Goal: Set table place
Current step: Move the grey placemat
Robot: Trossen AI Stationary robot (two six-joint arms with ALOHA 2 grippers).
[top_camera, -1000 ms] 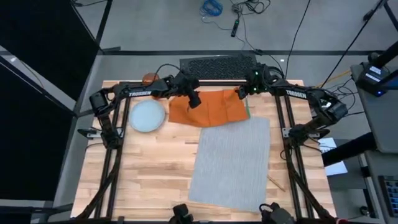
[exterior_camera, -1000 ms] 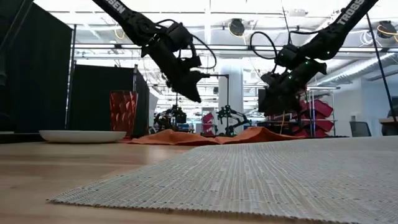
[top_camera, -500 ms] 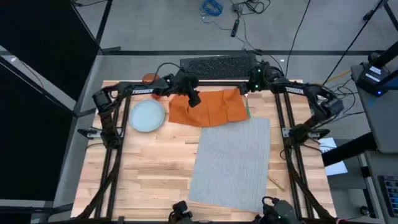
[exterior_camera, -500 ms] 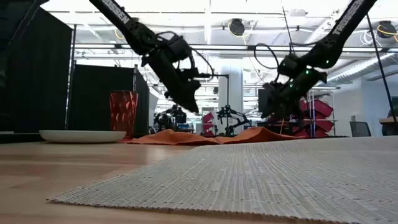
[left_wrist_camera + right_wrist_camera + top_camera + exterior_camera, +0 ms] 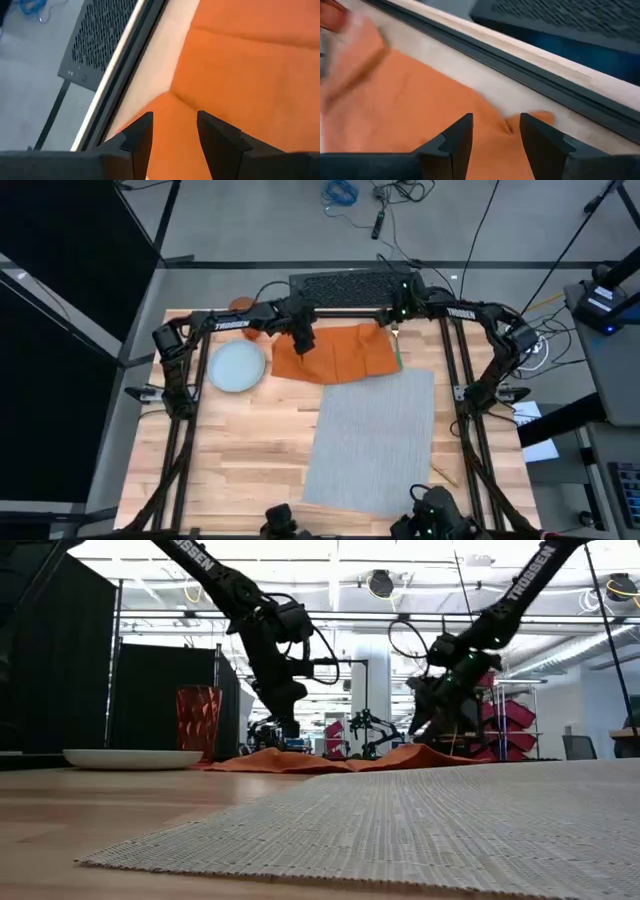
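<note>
While apart, both hands over napkin [image 5: 335, 352].

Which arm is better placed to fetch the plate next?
Left. Its hand is open over the napkin's left end, right beside the plate. The right hand, also open, hangs over the napkin's far right corner, with the whole napkin between it and the plate.

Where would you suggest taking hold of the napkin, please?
Probably by its two far corners, coming down from above. The napkin lies flat and limp at the table's far edge, so only an edge can be pinched. The left gripper and right gripper hang open over those corners, one each.
</note>
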